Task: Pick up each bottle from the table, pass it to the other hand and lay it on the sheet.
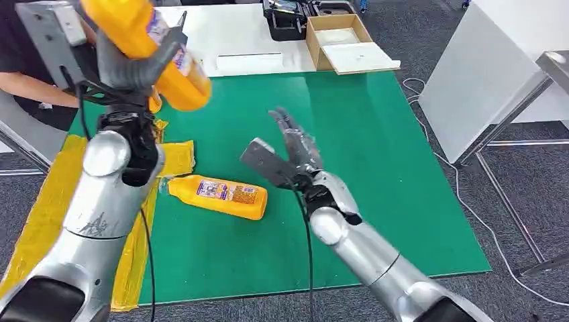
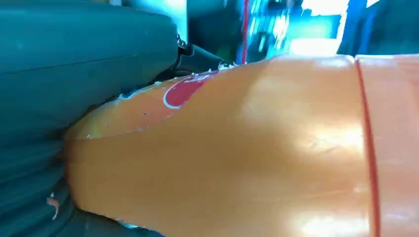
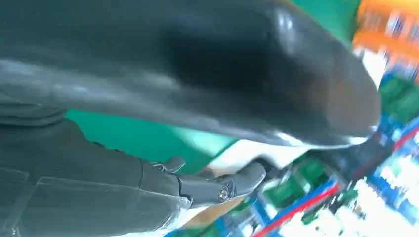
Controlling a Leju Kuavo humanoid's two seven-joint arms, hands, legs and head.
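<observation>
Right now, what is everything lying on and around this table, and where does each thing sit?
Held bottle: one, orange, raised above the table's far left, gripped by the left hand.
Lying bottle: one, orange with a printed label, on its side on the green mat.
Green mat: one, covering most of the table.
Yellow sheet: one, along the mat's left edge.
Cardboard box: one, brown, open, beyond the mat's far edge.
White board: one, beyond the mat.
Person: one, dark top, at far left.
Left hand: grey, holding the raised bottle.
Right hand: dark fingers spread, above the mat, holding nothing.
</observation>
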